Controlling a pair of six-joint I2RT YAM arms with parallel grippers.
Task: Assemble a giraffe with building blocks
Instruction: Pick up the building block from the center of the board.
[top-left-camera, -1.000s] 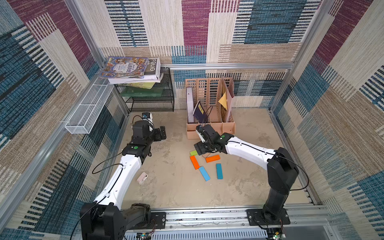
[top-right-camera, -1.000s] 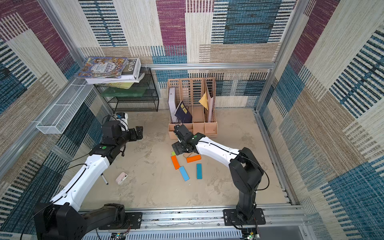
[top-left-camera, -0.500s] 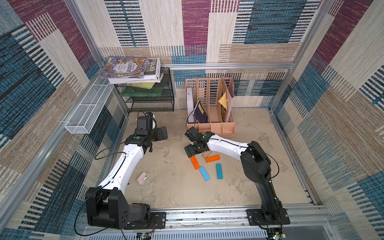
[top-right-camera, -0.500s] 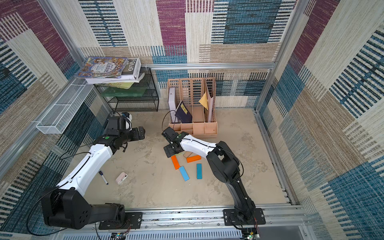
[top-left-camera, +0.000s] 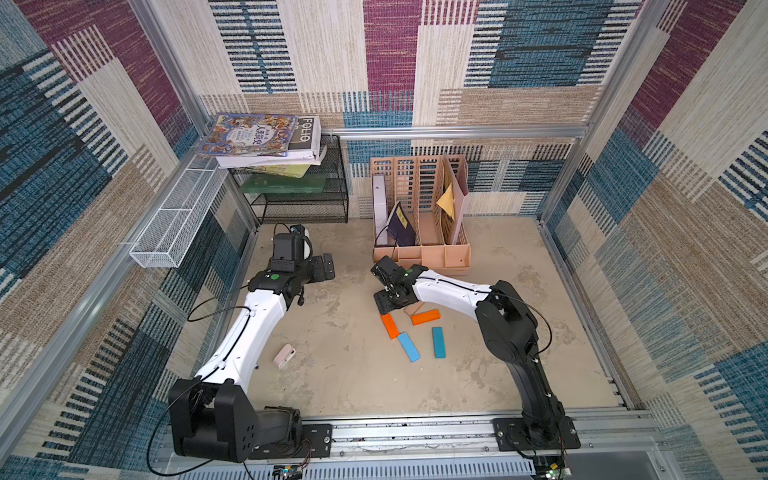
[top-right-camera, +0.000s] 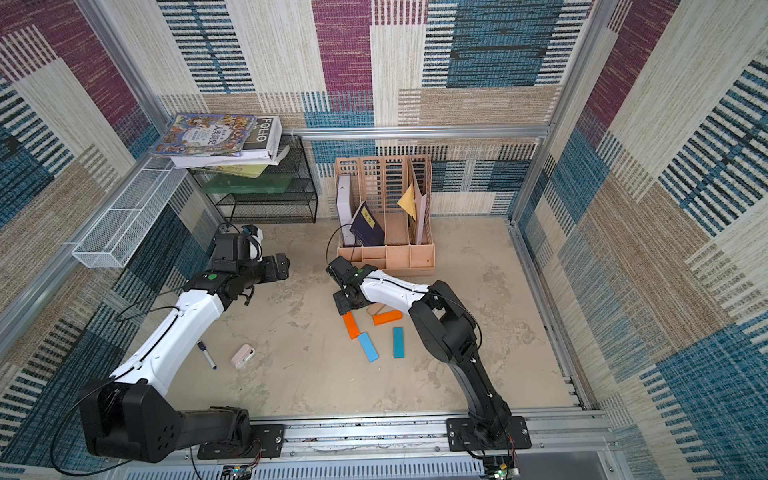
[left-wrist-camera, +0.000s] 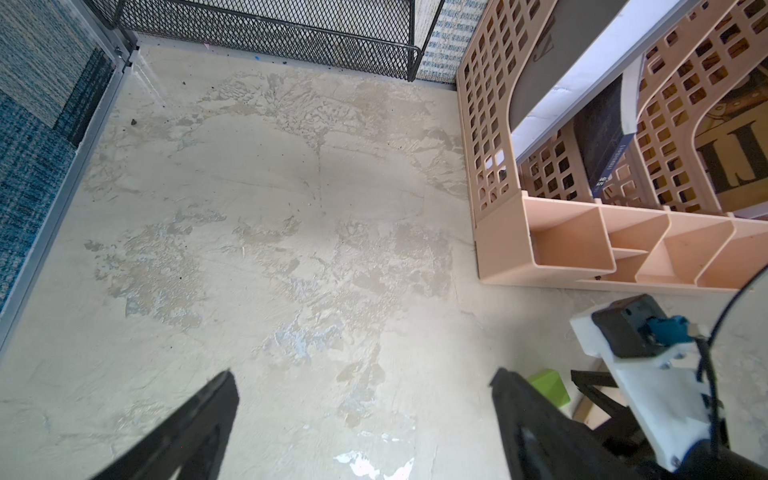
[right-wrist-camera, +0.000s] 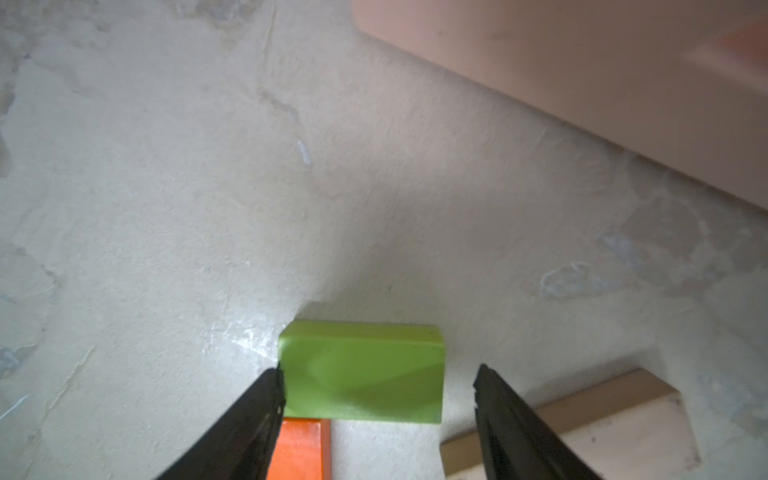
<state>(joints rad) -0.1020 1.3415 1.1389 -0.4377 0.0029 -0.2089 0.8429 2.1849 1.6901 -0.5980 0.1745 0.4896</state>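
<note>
The lime-green block (right-wrist-camera: 361, 372) is lying flat near the middle of the table (top-left-camera: 353, 386), with an orange block (right-wrist-camera: 299, 449) and the tan block (right-wrist-camera: 582, 432) just beside it. The right gripper (right-wrist-camera: 378, 372) is straddling it with jaws spread, one finger touching and the other apart. The organizer (top-left-camera: 422, 257) is crowding the back edge, while bare surface is stretching toward the front edge. The left gripper (left-wrist-camera: 363, 374) is hanging wide open.

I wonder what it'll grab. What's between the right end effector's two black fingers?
The short lime-green rectangular block lies between them, not yet gripped; the right wrist view shows it.
</note>
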